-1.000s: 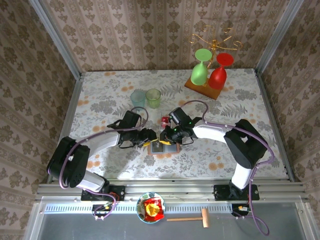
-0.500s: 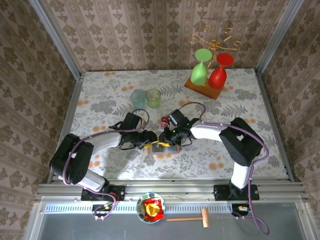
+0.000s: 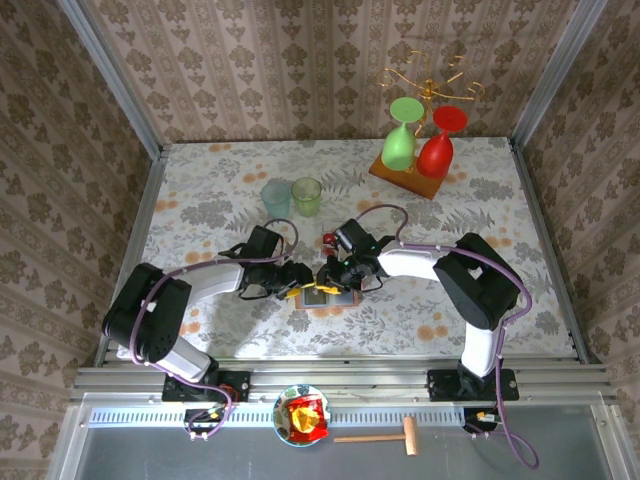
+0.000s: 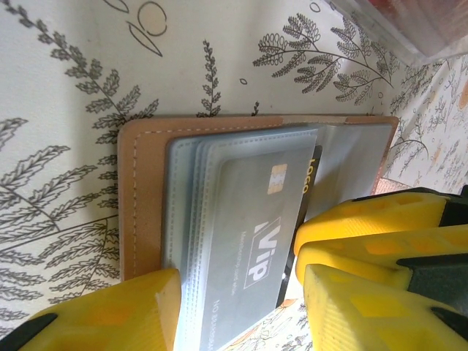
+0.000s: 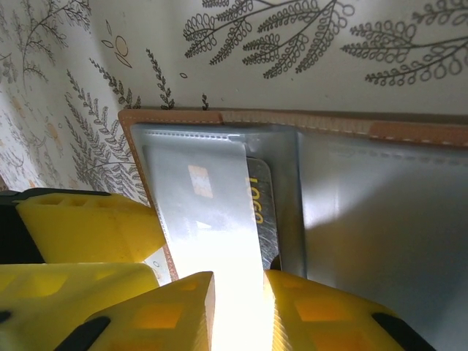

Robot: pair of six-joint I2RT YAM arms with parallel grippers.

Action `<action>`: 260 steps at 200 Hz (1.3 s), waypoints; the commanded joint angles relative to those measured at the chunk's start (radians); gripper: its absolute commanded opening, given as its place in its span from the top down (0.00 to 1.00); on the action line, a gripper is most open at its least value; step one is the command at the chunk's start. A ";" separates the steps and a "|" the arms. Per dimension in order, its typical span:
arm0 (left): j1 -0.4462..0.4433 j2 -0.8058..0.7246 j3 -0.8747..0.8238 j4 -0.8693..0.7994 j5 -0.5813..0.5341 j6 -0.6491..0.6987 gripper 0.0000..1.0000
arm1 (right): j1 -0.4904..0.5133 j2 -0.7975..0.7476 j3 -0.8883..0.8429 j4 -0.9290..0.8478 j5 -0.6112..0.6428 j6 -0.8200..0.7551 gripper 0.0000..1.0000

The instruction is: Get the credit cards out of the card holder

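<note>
Since a second ago, the left arm's shoulder block has swung a little toward 3 o'clock and the right arm's elbow has drawn in toward 9 o'clock. Both claws have stayed at the small tan leather card holder [image 3: 341, 297], which has not shifted.

The card holder lies open and flat on the floral-patterned tabletop [image 3: 220, 190], toward 6 o'clock of the table's middle. Its clear plastic sleeves face up.

The left arm folds back at its elbow near 8 o'clock, and its forearm reaches in from 9 o'clock. The left gripper [image 3: 301, 284] sits at the holder's 9 o'clock end. In the left wrist view its yellow fingers [image 4: 110, 322] stand apart on either side of the sleeve stack. I cannot tell whether they press on it.

The right arm bends at 3 o'clock and its forearm reaches in from there. The right gripper [image 3: 328, 280] sits on the holder just beside the left one. Its yellow fingers [image 5: 333, 318] are close together, with a glaring sleeve leaf running between them. I cannot tell whether they pinch it.

Both cards are still tucked in the sleeves. The grey VIP card [image 4: 252, 241] lies on top, and the dark LOGO card [image 5: 257, 201] peeks out beside it.
</note>
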 commanded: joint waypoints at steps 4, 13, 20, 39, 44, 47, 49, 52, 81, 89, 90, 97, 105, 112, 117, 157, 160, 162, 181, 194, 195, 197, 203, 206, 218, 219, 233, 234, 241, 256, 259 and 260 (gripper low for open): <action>0.009 0.021 -0.013 -0.013 0.006 0.020 0.51 | 0.005 0.007 0.023 -0.074 0.047 -0.032 0.75; 0.009 0.022 -0.014 -0.013 0.006 0.018 0.51 | 0.005 0.005 0.021 -0.081 0.054 -0.036 0.74; 0.009 0.023 -0.014 -0.013 0.006 0.018 0.51 | 0.005 0.002 0.020 -0.081 0.057 -0.036 0.74; 0.010 0.025 -0.011 -0.014 0.007 0.019 0.51 | 0.004 -0.002 0.021 -0.081 0.061 -0.039 0.74; 0.011 0.022 -0.011 -0.014 0.008 0.020 0.51 | 0.004 -0.003 0.021 -0.080 0.061 -0.039 0.74; 0.011 0.021 -0.010 -0.016 0.008 0.019 0.51 | 0.004 -0.006 0.021 -0.079 0.061 -0.040 0.74; 0.011 0.021 -0.009 -0.016 0.007 0.020 0.51 | 0.004 -0.006 0.022 -0.078 0.060 -0.039 0.74; 0.011 0.020 -0.008 -0.017 0.008 0.019 0.51 | 0.005 -0.007 0.022 -0.075 0.061 -0.039 0.74; 0.011 -0.002 0.008 -0.040 0.001 0.026 0.51 | 0.004 -0.021 0.022 -0.068 0.064 -0.041 0.74; 0.011 -0.012 0.014 -0.053 -0.005 0.030 0.51 | 0.004 -0.026 0.021 -0.069 0.068 -0.041 0.74; 0.011 -0.014 0.014 -0.054 -0.005 0.031 0.51 | 0.004 -0.027 0.021 -0.070 0.068 -0.041 0.74; 0.011 -0.023 0.019 -0.066 -0.012 0.035 0.51 | 0.004 -0.031 0.021 -0.071 0.069 -0.041 0.74; 0.011 -0.034 0.028 -0.081 -0.017 0.039 0.51 | 0.004 -0.034 0.023 -0.073 0.068 -0.041 0.74; 0.011 -0.043 0.034 -0.092 -0.021 0.043 0.51 | 0.004 -0.037 0.022 -0.072 0.066 -0.041 0.74; 0.012 -0.046 0.039 -0.100 -0.024 0.045 0.51 | 0.004 -0.039 0.023 -0.074 0.067 -0.039 0.75; 0.012 -0.078 0.071 -0.132 -0.028 0.046 0.52 | 0.002 -0.054 0.022 -0.081 0.066 -0.042 0.75; 0.012 -0.079 0.073 -0.134 -0.027 0.046 0.52 | 0.002 -0.056 0.021 -0.081 0.065 -0.042 0.75; 0.012 -0.081 0.074 -0.135 -0.027 0.046 0.52 | 0.002 -0.056 0.021 -0.082 0.066 -0.042 0.75; 0.012 -0.090 0.081 -0.143 -0.030 0.047 0.52 | 0.001 -0.063 0.021 -0.079 0.063 -0.042 0.75; 0.011 -0.088 0.084 -0.142 -0.026 0.046 0.53 | -0.002 -0.065 0.021 -0.076 0.061 -0.042 0.75; 0.011 -0.088 0.084 -0.141 -0.026 0.046 0.54 | -0.002 -0.065 0.021 -0.077 0.061 -0.042 0.75; 0.011 -0.087 0.084 -0.139 -0.024 0.044 0.54 | -0.002 -0.067 0.021 -0.076 0.059 -0.042 0.75; 0.009 -0.084 0.085 -0.136 -0.019 0.043 0.55 | -0.004 -0.068 0.018 -0.076 0.058 -0.041 0.75; 0.009 -0.082 0.087 -0.133 -0.017 0.042 0.56 | -0.005 -0.068 0.018 -0.076 0.059 -0.041 0.75; 0.005 -0.076 0.089 -0.123 -0.007 0.039 0.61 | -0.009 -0.074 0.013 -0.071 0.058 -0.040 0.76; 0.005 -0.075 0.089 -0.123 -0.006 0.038 0.62 | -0.010 -0.074 0.013 -0.071 0.058 -0.039 0.76; -0.001 -0.067 0.090 -0.115 0.000 0.037 0.68 | -0.016 -0.080 0.006 -0.060 0.050 -0.036 0.77; -0.001 -0.066 0.090 -0.114 0.000 0.037 0.69 | -0.016 -0.081 0.005 -0.060 0.049 -0.036 0.77; -0.005 -0.060 0.090 -0.109 0.003 0.035 0.72 | -0.020 -0.082 0.002 -0.056 0.046 -0.035 0.77; -0.011 -0.044 0.086 -0.092 0.006 0.030 0.77 | -0.025 -0.083 -0.002 -0.053 0.039 -0.035 0.78; -0.012 -0.041 0.085 -0.090 0.007 0.028 0.78 | -0.025 -0.082 -0.003 -0.052 0.038 -0.036 0.78; -0.013 -0.040 0.084 -0.088 0.007 0.028 0.79 | -0.025 -0.082 -0.004 -0.053 0.038 -0.036 0.78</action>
